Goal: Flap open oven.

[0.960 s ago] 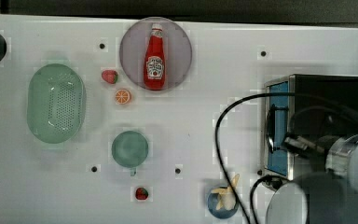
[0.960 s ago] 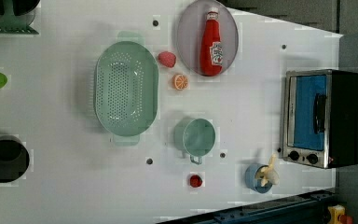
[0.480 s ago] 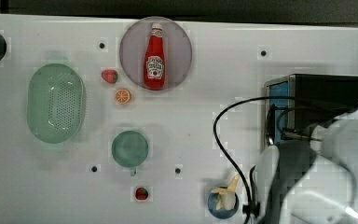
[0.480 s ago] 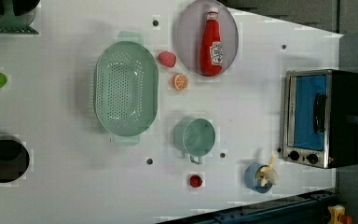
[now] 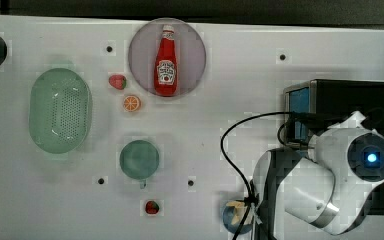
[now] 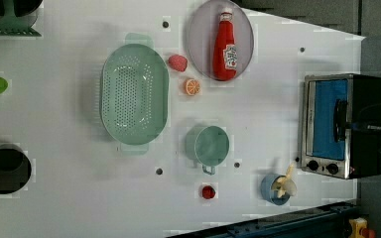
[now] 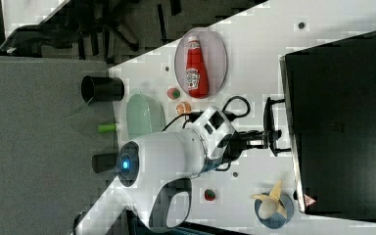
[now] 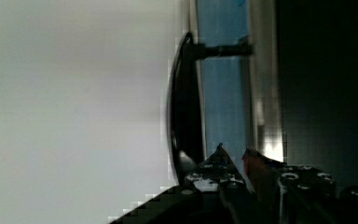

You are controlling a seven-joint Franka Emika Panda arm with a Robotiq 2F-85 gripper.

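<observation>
The oven (image 5: 347,105) is a black box with a silver front frame, standing at the top view's right. Its blue door (image 6: 330,119) looks closed, and the black bar handle (image 6: 338,121) stands off it. My gripper (image 7: 275,138) reaches in from the left view's right edge, over the oven's top, to the handle (image 7: 269,125). In the wrist view the gripper (image 8: 233,151) has its fingers close together with a narrow gap and nothing in it. One fingertip (image 8: 219,150) sits just beside the handle (image 8: 184,107), on the door side. The white arm (image 5: 330,175) hides the oven's lower part in the top view.
A blue cup with a banana (image 6: 278,187) stands close to the oven's knob end. Farther off lie a ketchup bottle (image 5: 166,62) on a plate, a green colander (image 5: 60,110), a green cup (image 5: 139,159), strawberries and an orange slice. A black cable (image 5: 230,145) loops beside the arm.
In the top view the arm has come down lower over the oven. In the left view the gripper has come in from the right edge to the handle.
</observation>
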